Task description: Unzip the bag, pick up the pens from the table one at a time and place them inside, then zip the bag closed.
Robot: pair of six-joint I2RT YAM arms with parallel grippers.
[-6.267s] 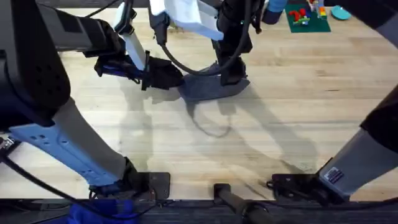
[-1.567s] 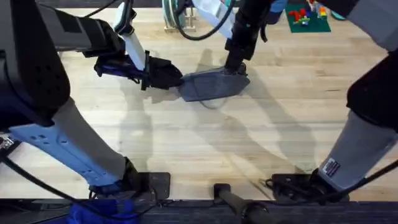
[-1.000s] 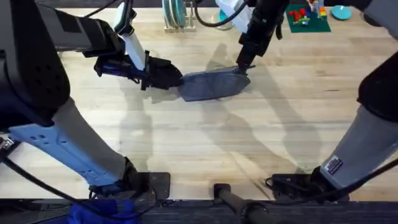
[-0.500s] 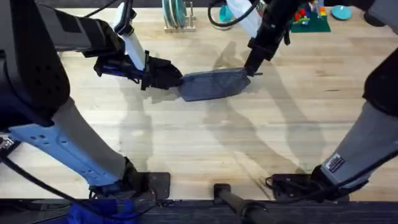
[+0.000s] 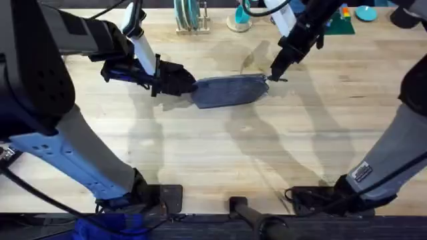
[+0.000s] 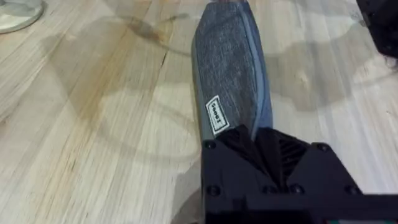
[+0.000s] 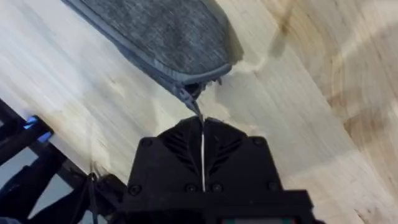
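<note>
The blue-grey bag (image 5: 230, 90) lies lengthwise in the middle of the table (image 5: 220, 160). My left gripper (image 5: 189, 85) is shut on the bag's left end; in the left wrist view the black fingers (image 6: 249, 146) clamp the pouch (image 6: 227, 68) just below its white label. My right gripper (image 5: 273, 75) sits at the bag's right end, shut on the small zipper pull (image 7: 194, 102), which sticks out from the rounded end of the bag (image 7: 155, 31). The zipper edge near that end looks closed. The pens are out of view.
A rack of plates (image 5: 188, 17) and a teal cup (image 5: 239, 19) stand at the table's far edge. A green plate with toy bricks (image 5: 331, 21) sits at the back right. Bare wood stretches in front of the bag.
My right gripper has slid rightward along the bag to its right end, drawing the zipper pull with it. The left gripper and the bag's left end have stayed put.
</note>
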